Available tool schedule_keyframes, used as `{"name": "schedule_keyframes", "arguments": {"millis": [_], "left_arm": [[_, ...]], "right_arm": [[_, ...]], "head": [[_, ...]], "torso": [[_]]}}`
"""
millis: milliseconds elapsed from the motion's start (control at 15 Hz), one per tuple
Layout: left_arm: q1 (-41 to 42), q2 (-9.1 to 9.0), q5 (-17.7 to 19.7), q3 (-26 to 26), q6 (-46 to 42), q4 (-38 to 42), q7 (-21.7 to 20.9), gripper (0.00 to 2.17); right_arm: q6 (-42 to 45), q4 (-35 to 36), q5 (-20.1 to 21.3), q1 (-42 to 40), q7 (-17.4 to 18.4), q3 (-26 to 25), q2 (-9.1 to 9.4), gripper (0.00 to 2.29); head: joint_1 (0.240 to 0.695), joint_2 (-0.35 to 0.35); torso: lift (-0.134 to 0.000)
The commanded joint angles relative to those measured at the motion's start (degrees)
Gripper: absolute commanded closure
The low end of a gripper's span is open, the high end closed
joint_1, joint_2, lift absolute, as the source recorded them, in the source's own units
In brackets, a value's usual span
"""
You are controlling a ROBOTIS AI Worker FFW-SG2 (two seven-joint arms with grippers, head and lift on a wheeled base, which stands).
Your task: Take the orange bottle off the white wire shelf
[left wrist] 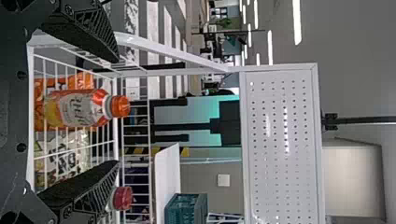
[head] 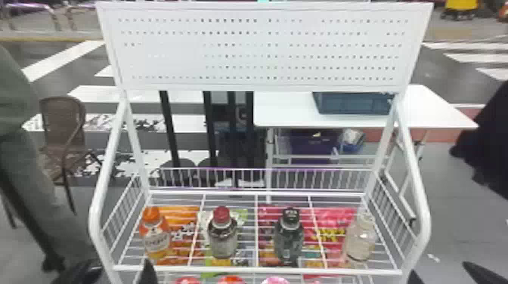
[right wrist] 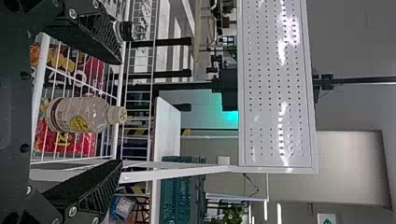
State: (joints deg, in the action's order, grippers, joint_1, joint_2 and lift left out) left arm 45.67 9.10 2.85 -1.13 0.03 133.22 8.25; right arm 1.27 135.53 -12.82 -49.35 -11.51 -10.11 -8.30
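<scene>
Pointing forward at the front edge of the white wire shelf (head: 249,269), left gripper (head: 113,272) has its fingers spread wide; orange bottle (head: 155,238) upright on the shelf's left end, beyond the fingertips. Right gripper (head: 447,275) near the right front corner, fingers likewise apart.

Head view looks forward and down over the shelf (head: 325,270); 2 wrist views, nearer, share its perforated panel (head: 170,62).

Bottles (head: 222,236), four; bags (head: 334,216), four; rack (head: 257,269), one; pegboard (head: 170,56), one; tabletop (head: 287,111), one; crate (head: 351,104), one; chair (head: 62,121), one.
</scene>
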Motion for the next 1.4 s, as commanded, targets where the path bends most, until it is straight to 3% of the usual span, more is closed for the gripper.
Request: {"name": "schedule_keyframes", "arguments": {"millis": [0,267,667,1333], "left_arm": [[-1.9,0.04,0.4,-1.9,-1.0,-5.3,0.1,0.13],[-8.6,-0.22,1.4,-4.5,-4.5,-16.8,0.3,0.13],[-23.1,-3.12,0.9,-5.1,-10.4,-37.2,0.5,0.13],[-37.4,-3.12,1.0,-3.9,-16.9,-55.3,1.5,0.13]], "right_arm": [[0.0,0.0,0.0,0.0,0.0,-0.2,-0.05,0.15],[0.0,0.0,0.0,-0.2,0.0,-0.2,-0.05,0.15],[0.0,0.3,0.1,-0.9,0.0,-0.5,0.03,0.15],[0.0,0.4,1.0,-2.0,0.0,-1.1,0.82,0.15]], "head": [[0.499,0.0],[0.499,0.0],[0.499,0.0],[0.499,0.0]], "torso": [[0.0],[0.0],[0.0],[0.0]]}}
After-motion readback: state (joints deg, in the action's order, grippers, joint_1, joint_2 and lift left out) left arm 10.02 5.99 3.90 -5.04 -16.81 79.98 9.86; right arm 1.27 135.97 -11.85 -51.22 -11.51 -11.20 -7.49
